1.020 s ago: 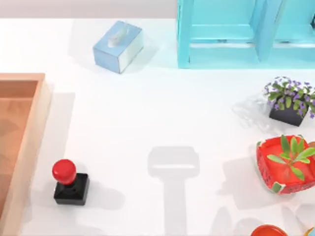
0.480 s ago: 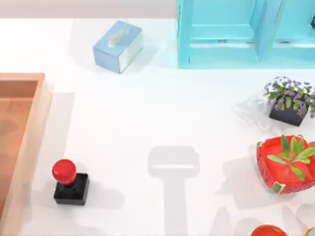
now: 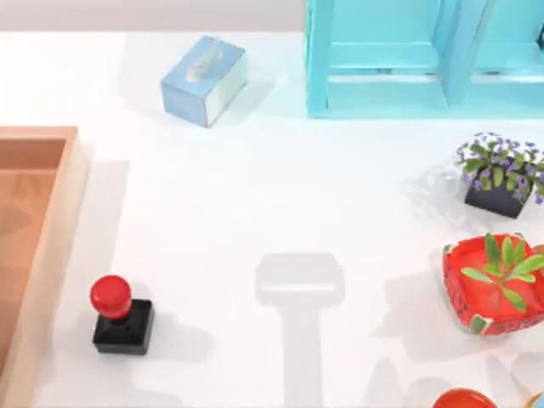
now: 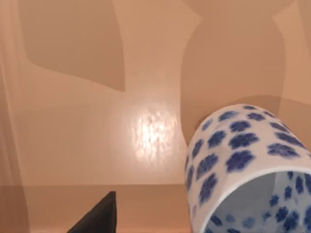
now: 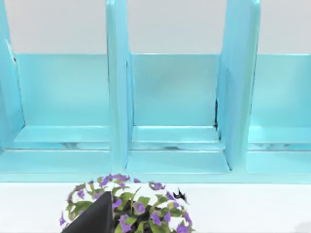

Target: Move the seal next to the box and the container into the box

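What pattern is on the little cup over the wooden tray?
Blue flowers on white, clearest in the left wrist view: the container.

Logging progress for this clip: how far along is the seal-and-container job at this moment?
Not clearly done yet: the seal stands upright on the table just beside the box rim. In hand: the left wrist view shows the container close to the camera over the box's wooden floor; whether it is held or already set down cannot be told. Left: confirming the container rests in the box.
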You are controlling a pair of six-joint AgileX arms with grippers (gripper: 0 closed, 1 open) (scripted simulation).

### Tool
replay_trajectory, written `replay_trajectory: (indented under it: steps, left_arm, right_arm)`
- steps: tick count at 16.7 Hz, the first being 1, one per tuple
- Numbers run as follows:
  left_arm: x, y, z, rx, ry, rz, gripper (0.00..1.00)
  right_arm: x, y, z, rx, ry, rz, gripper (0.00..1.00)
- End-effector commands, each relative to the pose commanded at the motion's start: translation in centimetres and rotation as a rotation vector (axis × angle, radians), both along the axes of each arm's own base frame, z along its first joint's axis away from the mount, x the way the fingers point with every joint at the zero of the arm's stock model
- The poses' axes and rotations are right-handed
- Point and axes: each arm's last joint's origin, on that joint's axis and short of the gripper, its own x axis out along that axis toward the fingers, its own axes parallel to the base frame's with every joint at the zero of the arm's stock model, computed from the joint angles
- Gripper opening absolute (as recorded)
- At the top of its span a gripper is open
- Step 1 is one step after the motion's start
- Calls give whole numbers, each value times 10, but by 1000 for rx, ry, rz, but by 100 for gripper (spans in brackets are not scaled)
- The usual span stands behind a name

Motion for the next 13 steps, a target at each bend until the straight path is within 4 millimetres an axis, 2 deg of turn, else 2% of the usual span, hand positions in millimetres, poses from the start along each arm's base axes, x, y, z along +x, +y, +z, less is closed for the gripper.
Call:
replay_trajectory:
  steps: [3, 10, 13]
  left_arm:
    - [3, 1, 19, -1, 2, -1, 100]
    - [1, 1, 85, -1, 2, 1, 100]
    - [-1, 0, 97, 0, 0, 1, 100]
  right_arm:
    - [0, 0, 0, 0, 0, 0, 100]
    - [0, 0, 0, 0, 0, 0, 100]
    - [0, 0, 0, 0, 0, 0, 100]
